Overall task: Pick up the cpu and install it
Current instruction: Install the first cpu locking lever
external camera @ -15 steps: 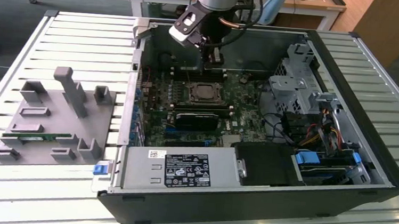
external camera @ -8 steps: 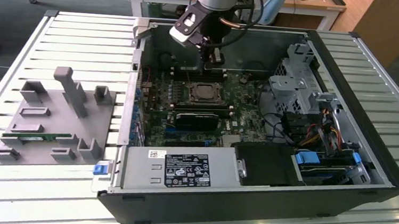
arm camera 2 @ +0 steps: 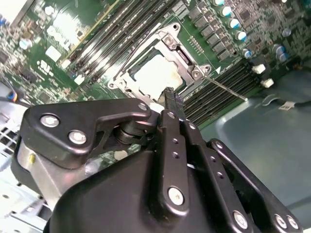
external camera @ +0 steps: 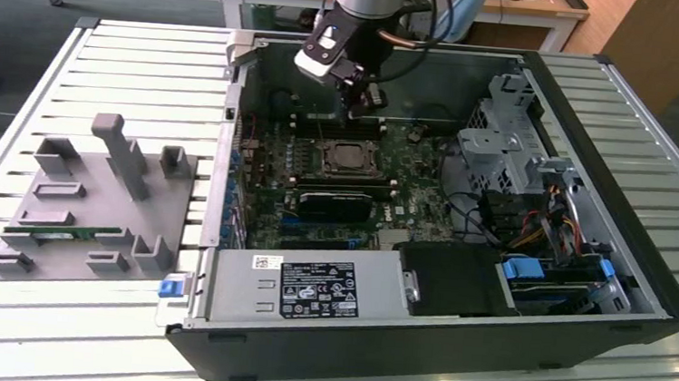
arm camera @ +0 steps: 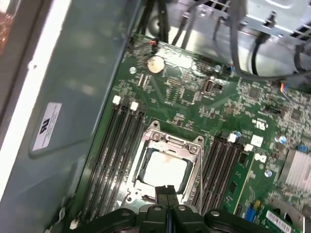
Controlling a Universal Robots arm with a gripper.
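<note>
Robot tool hovers above seated cpu inside open computer case

The tool [arm camera: 166, 190], its fingers pressed together and holding nothing, hangs just above the cpu [arm camera: 163, 171], which lies in its motherboard socket [arm camera: 167, 145] with dark memory slots [arm camera: 114, 155] on either side. In the exterior view the open case [external camera: 425, 343] lies on a slatted bench [external camera: 143, 66], beside a grey parts fixture [external camera: 95, 217] at the exterior view's left.
</note>
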